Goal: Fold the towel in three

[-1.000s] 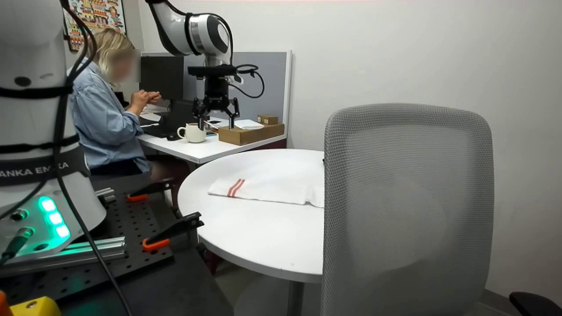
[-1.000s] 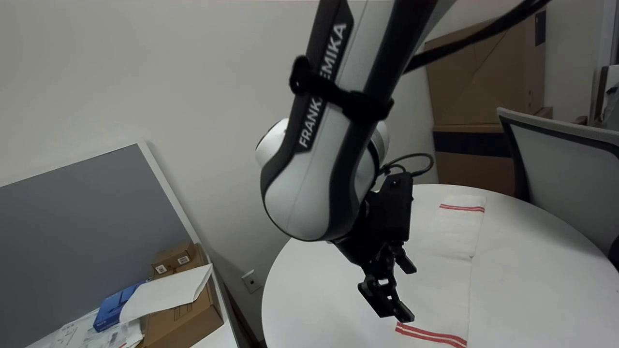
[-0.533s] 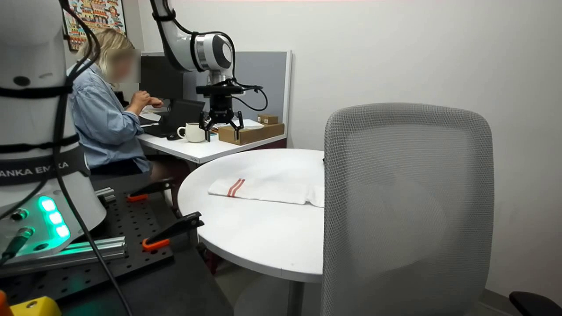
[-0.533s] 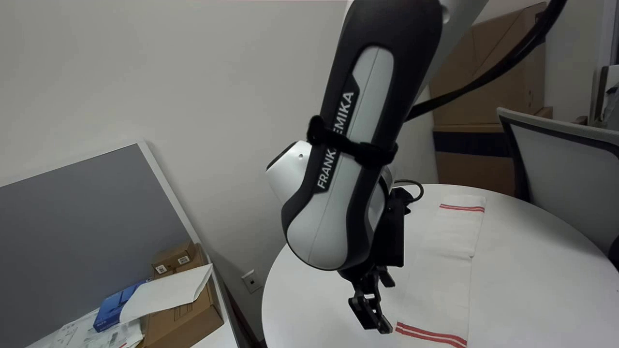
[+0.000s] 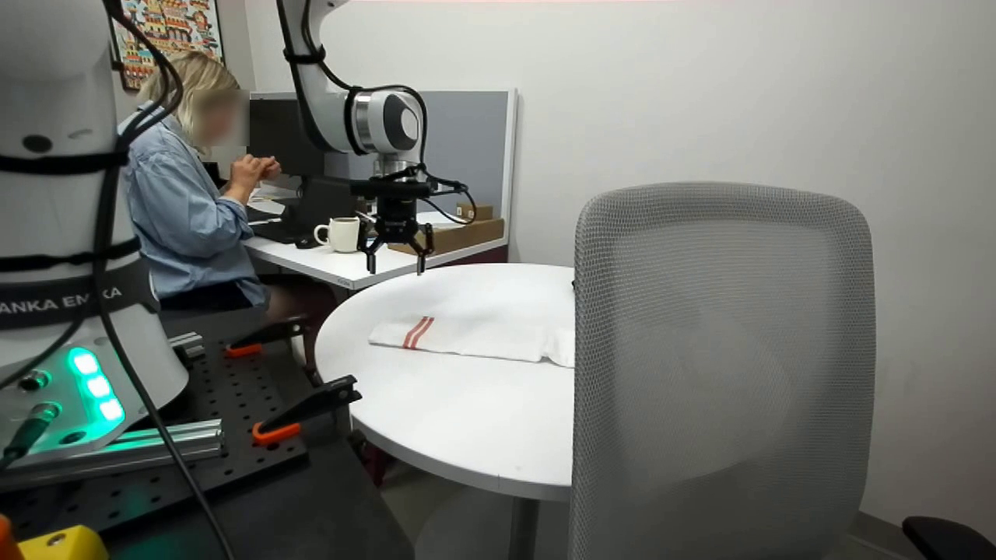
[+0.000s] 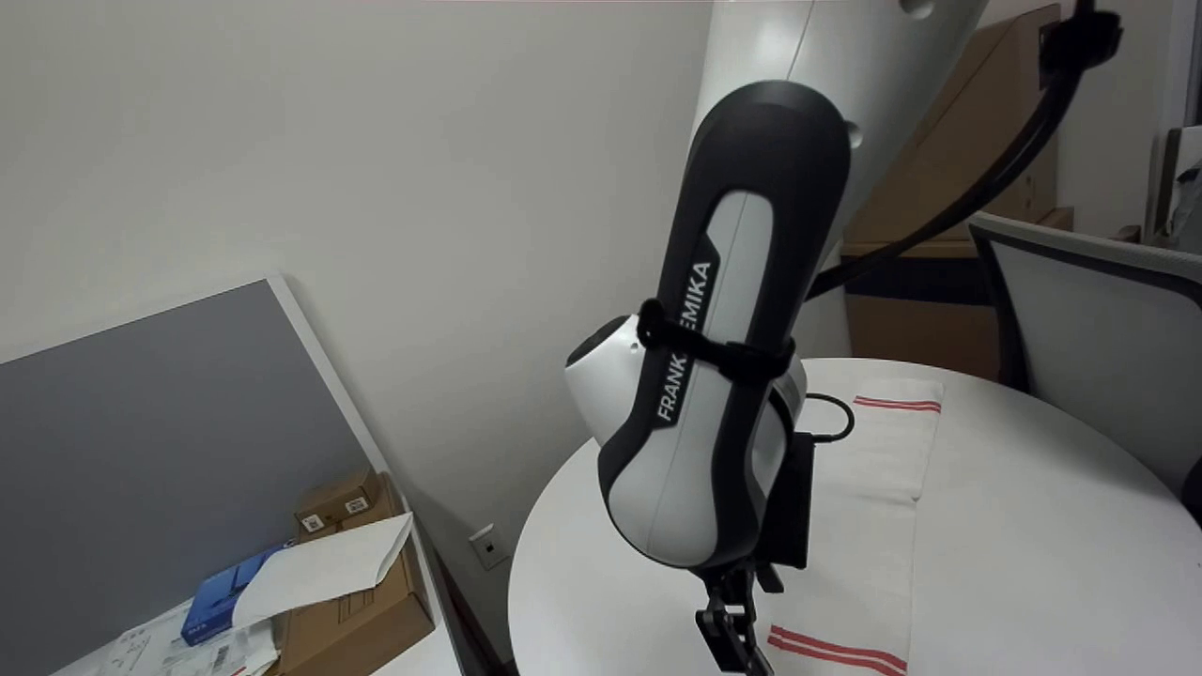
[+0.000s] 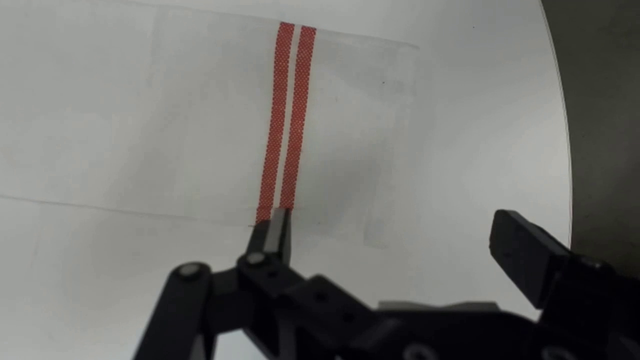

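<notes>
Round tabletop carries red-striped towel

Wrist view: long axis nine to three o'clock, a striped end at three. The tool is spread; in an exterior view a mug, contents hidden, at its ten o'clock.

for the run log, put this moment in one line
end effector: open, above round table | towel: lying there as long strip, ungripped | fold count: unclear
</notes>
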Controlling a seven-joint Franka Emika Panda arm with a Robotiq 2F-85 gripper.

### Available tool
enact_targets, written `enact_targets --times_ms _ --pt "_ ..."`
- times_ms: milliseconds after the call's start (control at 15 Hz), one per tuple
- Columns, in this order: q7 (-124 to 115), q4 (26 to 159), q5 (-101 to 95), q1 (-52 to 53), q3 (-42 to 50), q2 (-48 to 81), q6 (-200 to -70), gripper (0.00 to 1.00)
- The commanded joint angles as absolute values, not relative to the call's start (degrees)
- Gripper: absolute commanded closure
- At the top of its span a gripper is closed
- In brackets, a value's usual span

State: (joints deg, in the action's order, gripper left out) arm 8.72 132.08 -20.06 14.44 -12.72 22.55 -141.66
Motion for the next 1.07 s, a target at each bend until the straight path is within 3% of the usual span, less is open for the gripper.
enact_targets --times_ms 0,600,1000 --pt "6.0 130.9 -21.3 17.0 -11.8 26.0 -143.8 0.0" --pt "-9.9 127.3 -35.4 27.4 -3.9 30.3 -142.3 0.0" --pt "-14.9 126.9 -35.6 27.8 -4.6 34.0 -142.6 0.0"
